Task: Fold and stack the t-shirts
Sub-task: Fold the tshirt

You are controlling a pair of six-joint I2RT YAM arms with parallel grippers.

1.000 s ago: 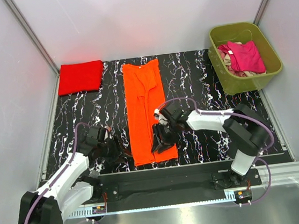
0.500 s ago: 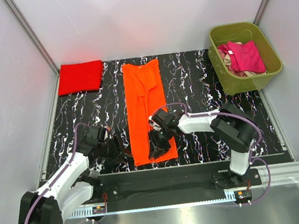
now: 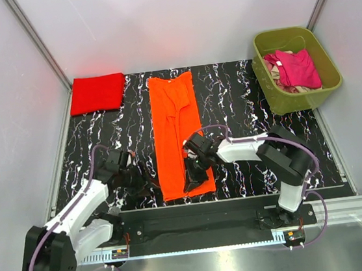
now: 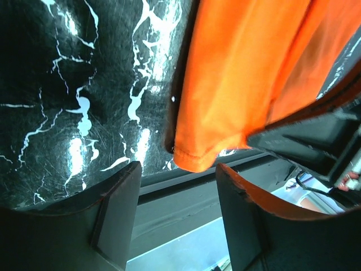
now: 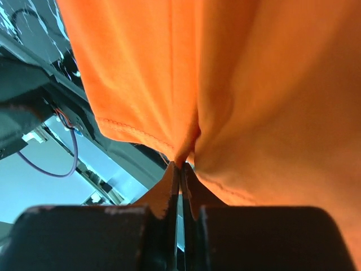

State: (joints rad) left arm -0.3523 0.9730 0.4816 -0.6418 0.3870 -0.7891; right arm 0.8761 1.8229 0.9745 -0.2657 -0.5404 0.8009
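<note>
Now the orange t-shirt (image 3: 176, 120), folded into a long narrow strip in the middle of the table (image 3: 229, 97), has its near hem pinched by the right gripper (image 5: 181, 169), whose jaws stood apart a second ago. The left gripper (image 3: 141, 179) is spread just beside that hem's left corner. A folded red t-shirt (image 3: 97, 92) lies at the far left.

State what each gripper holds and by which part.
Right gripper pinches the orange t-shirt by its near hem. Left gripper is open, holding nothing.
</note>
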